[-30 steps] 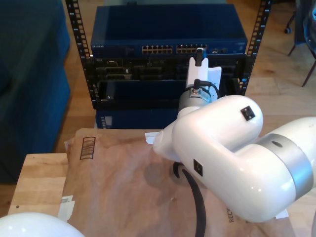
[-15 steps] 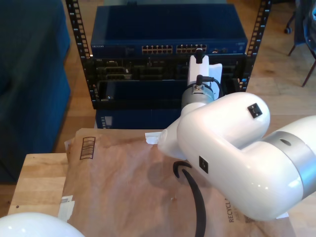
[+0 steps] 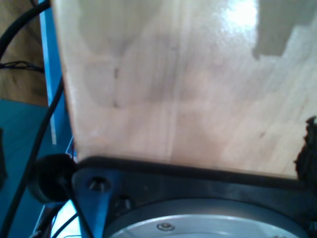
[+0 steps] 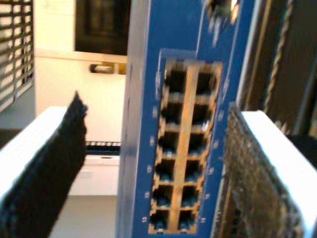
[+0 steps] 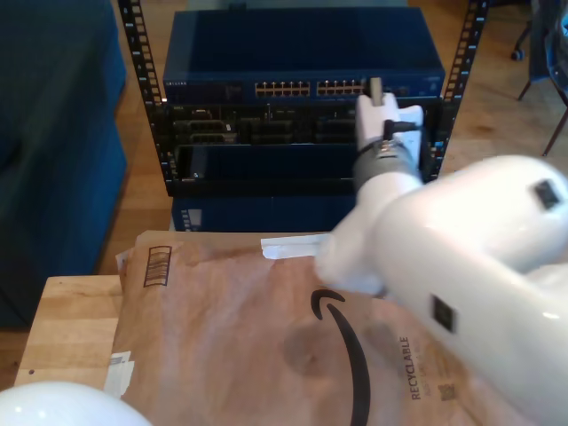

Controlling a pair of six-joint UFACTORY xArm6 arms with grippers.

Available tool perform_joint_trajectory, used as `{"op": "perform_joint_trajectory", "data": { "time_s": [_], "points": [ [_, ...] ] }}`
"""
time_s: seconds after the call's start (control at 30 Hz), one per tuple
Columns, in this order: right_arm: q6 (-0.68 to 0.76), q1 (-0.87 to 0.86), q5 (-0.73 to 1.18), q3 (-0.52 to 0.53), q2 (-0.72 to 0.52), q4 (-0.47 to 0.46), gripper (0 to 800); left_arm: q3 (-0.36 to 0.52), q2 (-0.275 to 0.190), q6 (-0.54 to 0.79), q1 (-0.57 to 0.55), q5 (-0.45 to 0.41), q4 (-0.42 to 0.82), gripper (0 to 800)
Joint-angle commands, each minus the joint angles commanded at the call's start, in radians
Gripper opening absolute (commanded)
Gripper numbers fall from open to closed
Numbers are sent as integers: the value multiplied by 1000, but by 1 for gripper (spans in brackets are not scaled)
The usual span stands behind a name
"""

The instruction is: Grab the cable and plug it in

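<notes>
Cable: none seen between my second claw's wide-open fingers near the switch ports, so plugging could push nothing in.

The switch is a flat, dark-blue box. It sits level at the top of a black rack. On its front is a row of small ports in two blocks, side by side. In the second wrist view one block is very close. It has two lines of dark, square holes in an orange-brown frame. Tiny numbers sit beside them, such as 13 and 14. This block shows between the fingers of my second gripper, which stand wide apart.
</notes>
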Motion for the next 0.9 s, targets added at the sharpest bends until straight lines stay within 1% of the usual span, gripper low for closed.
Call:
{"op": "perform_joint_trajectory", "data": {
  "time_s": [0.07, 0.13, 0.2, 0.23, 0.3, 0.4, 0.47, 0.6, 0.7, 0.8, 0.9],
  "points": [
    [0, -63, 138, 75, -107, -63, 521, 0, 0, 0, 0, 0, 0, 800],
    [-2, -144, 308, 137, -224, -138, 565, 0, 0, 0, 0, 0, -2, 800],
    [-12, -230, 483, 172, -330, -213, 607, 0, 0, 0, 0, 0, 0, 800],
    [-31, -275, 575, 190, -384, -241, 654, 0, 0, 0, 0, 0, 0, 800],
    [-98, -374, 773, 218, -486, -252, 699, 0, 0, 0, 0, 0, 0, 800],
    [-245, -551, 1057, 244, -617, -252, 789, 0, 0, 0, 0, 0, 0, 800],
    [-324, -684, 1195, 258, -701, -253, 792, 0, 0, 0, 0, 0, 0, 800],
    [-482, -1026, 1444, 310, -859, -253, 792, 0, 0, 0, 0, 0, -2, 800],
    [-583, -1224, 1602, 377, -977, -265, 792, 0, 0, 0, 0, 0, -2, 800],
    [-692, -1439, 1798, 425, -1080, -359, 792, 0, 0, 0, 0, 0, -2, 800],
    [-809, -1574, 1930, 470, -1096, -443, 792, 0, 0, 0, 0, 0, 0, 800]
  ]
}}
